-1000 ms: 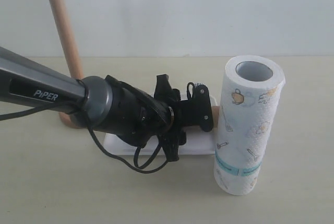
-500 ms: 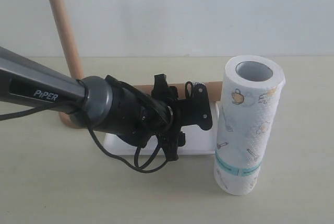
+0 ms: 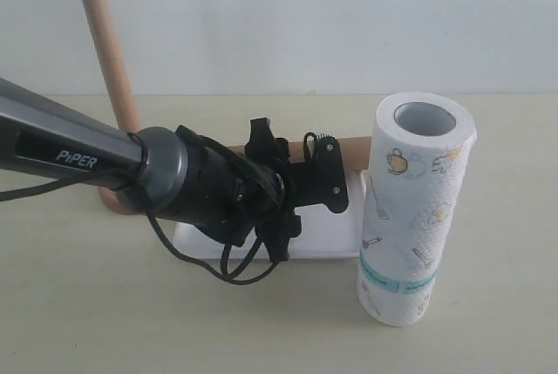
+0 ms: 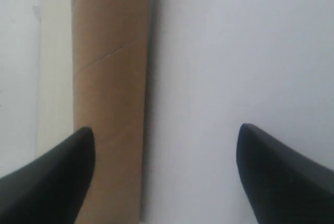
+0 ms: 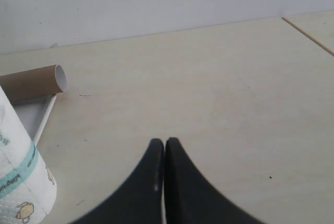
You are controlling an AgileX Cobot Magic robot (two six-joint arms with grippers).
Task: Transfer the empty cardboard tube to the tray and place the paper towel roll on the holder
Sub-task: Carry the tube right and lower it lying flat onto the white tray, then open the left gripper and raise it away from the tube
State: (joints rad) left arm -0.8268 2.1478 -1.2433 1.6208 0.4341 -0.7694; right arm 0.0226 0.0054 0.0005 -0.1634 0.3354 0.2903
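Observation:
The empty cardboard tube (image 3: 350,144) lies flat along the far side of the white tray (image 3: 336,239). In the left wrist view the tube (image 4: 109,78) rests on the tray (image 4: 235,51) just inside one fingertip (image 4: 73,156). My left gripper (image 4: 166,143) hangs open over it, jaws wide apart and gripping nothing; the exterior view shows that gripper (image 3: 295,158) above the tray. The paper towel roll (image 3: 414,208) stands upright at the tray's right end. The holder (image 3: 105,51) stands bare behind the left arm. My right gripper (image 5: 165,143) is shut and empty over bare table.
The left arm's dark body (image 3: 174,187) and looping cable (image 3: 235,274) cover the tray's left part and the holder's base. The right wrist view shows the tube's open end (image 5: 58,78), the tray rim (image 5: 44,117) and the roll (image 5: 15,182) close together.
The tube, mostly hidden under the left gripper a second ago, now lies in view along the tray's far side. The left gripper has drawn back slightly to the left.

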